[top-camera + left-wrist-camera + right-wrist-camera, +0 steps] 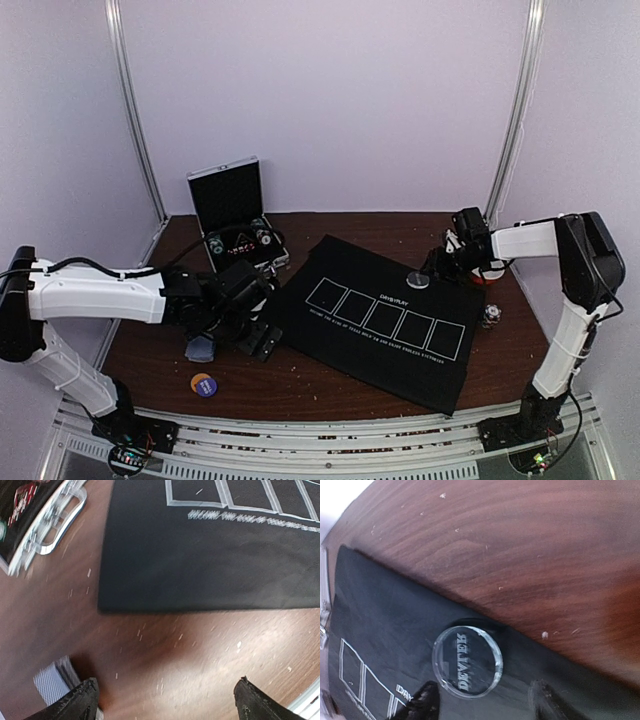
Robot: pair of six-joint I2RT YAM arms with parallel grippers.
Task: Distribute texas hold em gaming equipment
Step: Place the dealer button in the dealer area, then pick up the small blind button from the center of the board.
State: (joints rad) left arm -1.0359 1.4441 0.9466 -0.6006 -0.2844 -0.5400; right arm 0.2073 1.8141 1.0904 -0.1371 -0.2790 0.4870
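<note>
right gripper (485,702): fingers spread, nothing held. the dealer button (467,661), a clear lettered disc, lies flat on the black mat (380,630), just inside the mat edge that borders the bare table (520,540). it sits just ahead of my fingertips, near the middle of the gap and slightly toward the finger on the left of the wrist view. it is round, so there is no long axis to line up with. the right arm is plainly the nearer one; the left is well apart, across the mat.

left gripper (167,702): also spread and empty, over bare wood just off a mat corner. the card stack (52,682) lies outside the gap, beyond the finger at lower left and partly hidden by it. i cannot tell its long axis. overhead, an orange button (204,384) lies nearer the front edge, apart from the cards.

containers: metal case (225,195) behind the left arm, lid up. the tray holds what look like chips, too small to count.

judgement: next is a straight drop and a close on the dealer button. the disc is thin on cloth, so my fingers may pinch the mat.
</note>
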